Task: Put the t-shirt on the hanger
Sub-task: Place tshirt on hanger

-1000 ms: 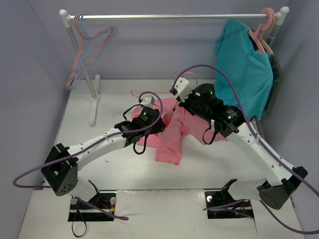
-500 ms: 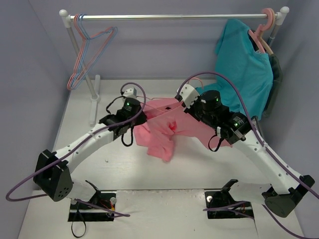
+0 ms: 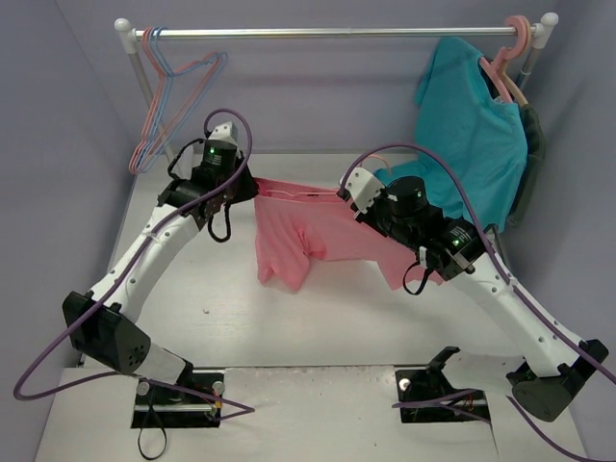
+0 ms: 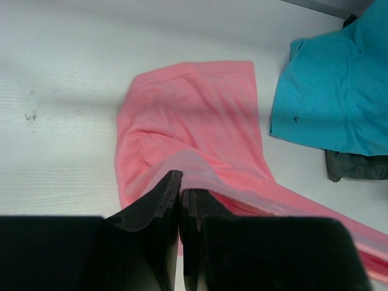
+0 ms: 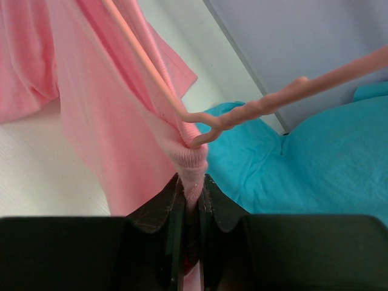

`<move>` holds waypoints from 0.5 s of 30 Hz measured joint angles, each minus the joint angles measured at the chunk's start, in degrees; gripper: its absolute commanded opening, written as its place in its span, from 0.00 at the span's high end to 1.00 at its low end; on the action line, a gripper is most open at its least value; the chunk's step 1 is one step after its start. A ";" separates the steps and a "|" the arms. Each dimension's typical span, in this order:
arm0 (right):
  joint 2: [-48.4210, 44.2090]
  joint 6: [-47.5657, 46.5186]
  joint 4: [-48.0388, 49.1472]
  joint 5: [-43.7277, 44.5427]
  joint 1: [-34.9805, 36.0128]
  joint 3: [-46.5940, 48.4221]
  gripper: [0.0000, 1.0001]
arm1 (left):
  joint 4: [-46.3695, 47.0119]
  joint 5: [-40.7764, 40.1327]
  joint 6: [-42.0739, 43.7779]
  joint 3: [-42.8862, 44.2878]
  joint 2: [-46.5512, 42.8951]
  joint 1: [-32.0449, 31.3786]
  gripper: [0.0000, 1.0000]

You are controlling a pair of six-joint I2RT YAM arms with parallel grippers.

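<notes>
The pink t-shirt hangs stretched between my two grippers above the table. My left gripper is shut on its left edge; in the left wrist view the gripper pinches a hem and the t-shirt droops to the table below. My right gripper is shut on the ribbed neck of the t-shirt. The thin pink hanger runs inside the cloth and its hook comes out at the neck, just above my right gripper. In the top view the hanger shows only as a thin line.
A clothes rail spans the back. Spare thin pink and blue hangers hang at its left end. A teal t-shirt on a thick pink hanger hangs at the right, close behind my right arm. The rail's left post foot stands on the table.
My left gripper has moved back and to the left with the t-shirt's edge, lifting and stretching the cloth. My right gripper has held the neck and shifted slightly.
</notes>
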 measured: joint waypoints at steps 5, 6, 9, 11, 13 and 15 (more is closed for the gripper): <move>0.04 -0.22 0.31 0.04 0.00 -0.31 1.00 | -6.05 1.57 3.30 8.33 2.25 0.55 0.94; 0.17 -0.20 0.61 0.04 0.00 -0.28 1.00 | -7.06 1.51 3.87 9.22 2.25 0.07 0.94; 2.23 0.02 1.16 0.22 0.04 1.18 1.00 | -9.75 -0.59 5.16 10.60 2.14 -2.62 0.94; 4.96 0.13 1.62 0.98 0.70 3.45 1.00 | -11.69 -2.69 5.66 11.28 2.14 -5.16 0.94; 8.28 0.24 2.32 2.10 1.36 6.27 1.00 | -13.55 -4.61 6.16 12.39 2.27 -7.93 0.93; 10.82 0.24 3.34 2.38 2.16 8.24 1.00 | -15.02 -6.32 6.51 13.90 2.43 -10.05 0.90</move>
